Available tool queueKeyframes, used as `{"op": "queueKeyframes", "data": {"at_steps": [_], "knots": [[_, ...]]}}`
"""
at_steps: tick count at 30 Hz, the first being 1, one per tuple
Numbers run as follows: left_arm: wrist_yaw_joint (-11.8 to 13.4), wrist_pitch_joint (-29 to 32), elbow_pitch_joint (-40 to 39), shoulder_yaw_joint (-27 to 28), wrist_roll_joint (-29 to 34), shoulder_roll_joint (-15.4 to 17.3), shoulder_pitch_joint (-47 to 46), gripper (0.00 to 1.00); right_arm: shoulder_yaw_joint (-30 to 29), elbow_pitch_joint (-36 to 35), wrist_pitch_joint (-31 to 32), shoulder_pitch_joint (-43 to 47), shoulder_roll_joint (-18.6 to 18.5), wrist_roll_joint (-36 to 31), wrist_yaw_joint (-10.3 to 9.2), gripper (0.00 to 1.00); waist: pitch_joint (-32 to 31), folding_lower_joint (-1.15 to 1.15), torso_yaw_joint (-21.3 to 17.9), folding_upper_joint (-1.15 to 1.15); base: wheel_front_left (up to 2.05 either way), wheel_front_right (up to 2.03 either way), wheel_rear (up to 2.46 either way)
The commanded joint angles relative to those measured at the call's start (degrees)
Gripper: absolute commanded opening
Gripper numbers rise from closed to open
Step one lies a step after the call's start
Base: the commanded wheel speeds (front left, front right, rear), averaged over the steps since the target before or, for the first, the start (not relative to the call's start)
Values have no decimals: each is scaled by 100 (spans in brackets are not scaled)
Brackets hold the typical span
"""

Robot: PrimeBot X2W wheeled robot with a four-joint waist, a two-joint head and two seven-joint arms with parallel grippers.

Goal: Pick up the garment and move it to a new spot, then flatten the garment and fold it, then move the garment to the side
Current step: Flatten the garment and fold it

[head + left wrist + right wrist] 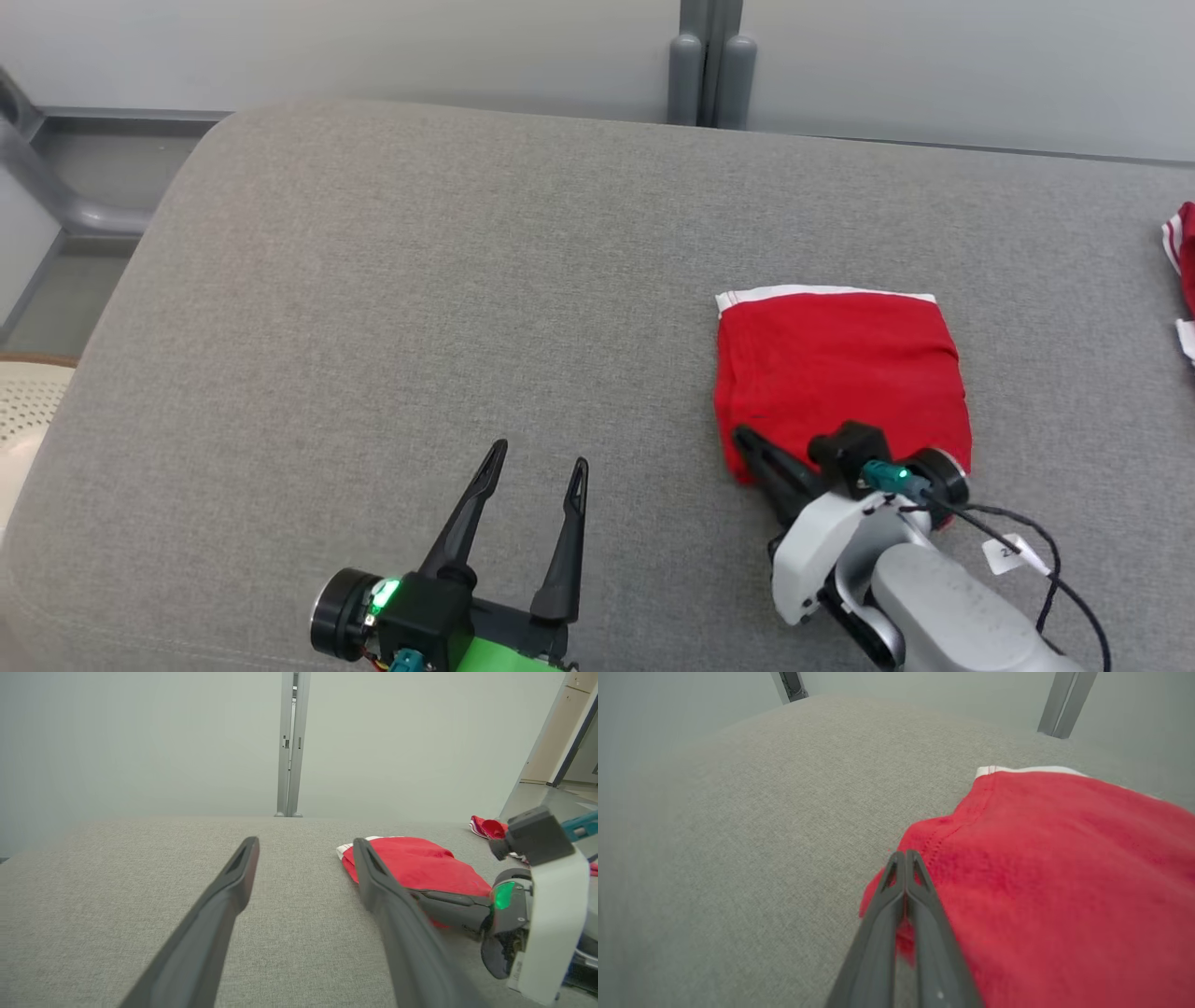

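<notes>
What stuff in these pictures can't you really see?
- Head view: the red garment has its near edge hidden behind the right gripper.
- Head view: a second red cloth is cut off by the picture's right edge.
- Right wrist view: the shut fingers hide whether they pinch any fabric.

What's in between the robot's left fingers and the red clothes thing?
Just bare grey cushion. In the head view, nothing else lies between the left gripper and the red garment.

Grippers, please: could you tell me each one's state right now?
Left gripper: open, empty.
Right gripper: shut, over the folded red cloth garment.
</notes>
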Motion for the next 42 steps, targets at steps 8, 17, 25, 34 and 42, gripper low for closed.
{"op": "queueKeyframes", "data": {"at_steps": [8, 17, 25, 34, 42], "knots": [[-115, -17, -280, -70, 16, 7, -129, 100, -100, -406, -76, -324, -163, 247, -9, 0, 224, 0, 96, 0, 0, 0, 0], [-175, -16, -331, -160, 3, 8, -266, 100, -1652, -406, -66, -85, -147, -580, -9, 0, 528, 0, 159, 0, 0, 0, 0], [-160, -17, -323, -193, -26, 8, -398, 100, -1980, -121, -67, 82, 67, -853, -9, 0, 750, 0, 202, 0, 0, 0, 0], [-148, -17, -218, -225, -50, 9, -496, 100, -1991, 193, -65, 60, 175, -1096, -9, 0, 806, 0, 206, 0, 0, 0, 0], [-153, -17, -155, -125, 28, 9, -322, 100, -1944, -509, -68, 319, 294, -1075, -9, 0, 384, 0, -51, 0, 0, 0, 0]]}}
